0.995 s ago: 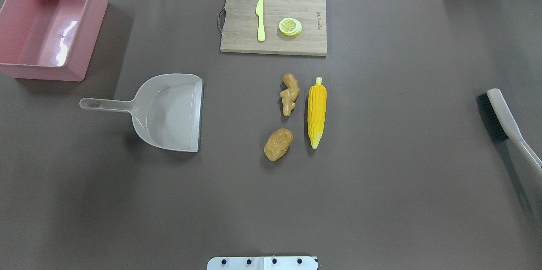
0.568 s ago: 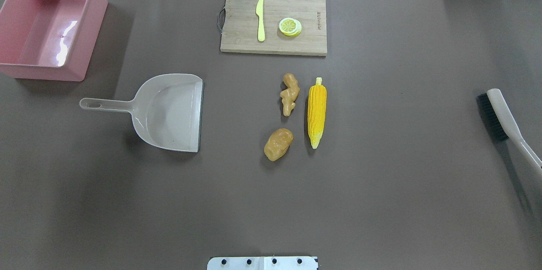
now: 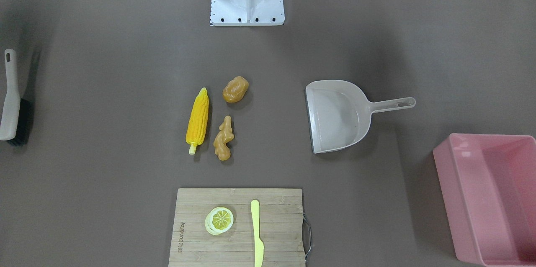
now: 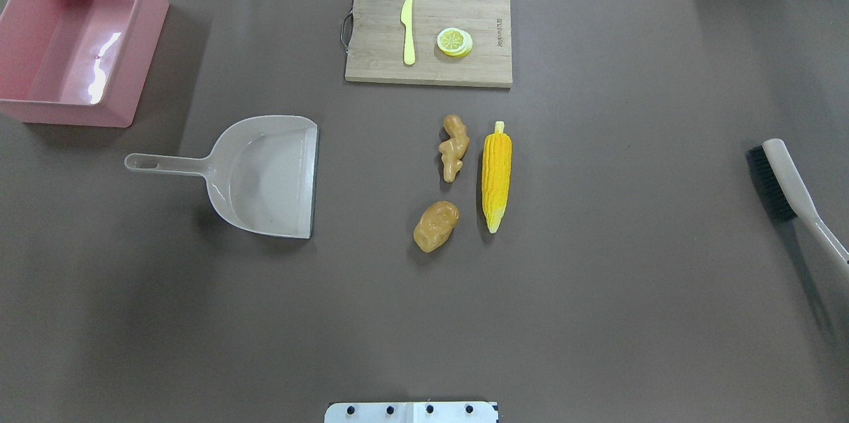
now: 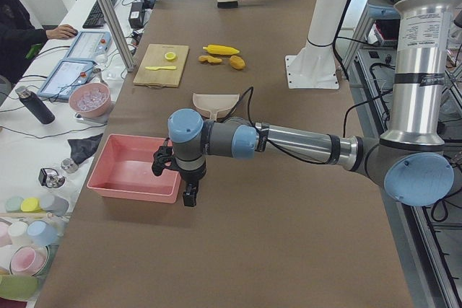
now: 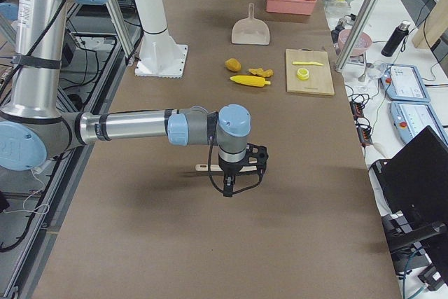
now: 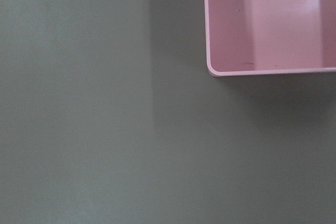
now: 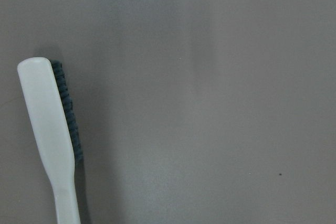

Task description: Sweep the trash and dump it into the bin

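Note:
The trash lies mid-table: a yellow corn cob [image 4: 496, 174], a tan-brown potato-like lump [image 4: 436, 226] and a knobbly ginger-like root [image 4: 454, 146]. The pink bin [image 4: 149, 52] stands at the far left corner. My left gripper [image 5: 189, 198] shows only in the exterior left view, hanging just beside the bin's near wall [image 5: 130, 191]; it is open. My right gripper [image 6: 227, 188] shows only in the exterior right view, hanging over the brush [image 6: 204, 167]; it is open. The left wrist view shows a bin corner [image 7: 262, 71].
A beige dustpan [image 4: 265, 174] lies left of the trash, mouth toward it. A beige brush with black bristles [image 4: 789, 187] lies at the right edge. A wooden cutting board [image 4: 371, 45] at the back holds a pale yellow knife [image 4: 408, 30] and a lemon slice [image 4: 454, 42].

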Motion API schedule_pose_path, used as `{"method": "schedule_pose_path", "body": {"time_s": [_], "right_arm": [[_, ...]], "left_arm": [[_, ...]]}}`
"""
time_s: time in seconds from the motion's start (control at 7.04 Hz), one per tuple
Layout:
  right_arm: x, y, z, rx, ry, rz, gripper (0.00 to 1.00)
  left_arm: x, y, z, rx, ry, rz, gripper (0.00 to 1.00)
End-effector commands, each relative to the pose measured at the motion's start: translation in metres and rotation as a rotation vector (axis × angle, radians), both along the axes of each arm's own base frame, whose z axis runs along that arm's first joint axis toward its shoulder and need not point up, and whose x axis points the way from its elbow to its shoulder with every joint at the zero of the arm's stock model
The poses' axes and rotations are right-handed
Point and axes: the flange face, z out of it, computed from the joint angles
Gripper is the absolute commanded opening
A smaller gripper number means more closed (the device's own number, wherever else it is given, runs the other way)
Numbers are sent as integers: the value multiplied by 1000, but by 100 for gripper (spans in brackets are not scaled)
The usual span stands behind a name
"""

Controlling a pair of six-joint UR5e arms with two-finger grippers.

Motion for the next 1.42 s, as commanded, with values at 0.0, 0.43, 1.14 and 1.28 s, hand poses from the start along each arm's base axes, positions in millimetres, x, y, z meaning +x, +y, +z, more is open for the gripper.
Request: {"method": "schedule_pose_path", "body": {"time_s": [0.0, 0.43, 1.14, 1.28], "right_arm": [[0, 0, 0, 0, -2, 0, 100], [0, 0, 1, -3, -4, 0, 100], [-1, -1, -1, 0, -7, 1, 100], [-1, -2, -2, 2, -7, 1, 100]], "left_arm": [[0, 0, -1, 4, 1, 1, 98], [4, -5, -5, 13, 1, 11, 98], [41, -55, -70, 69, 6, 76, 98], [48, -72, -101, 69, 7, 84, 98]]}}
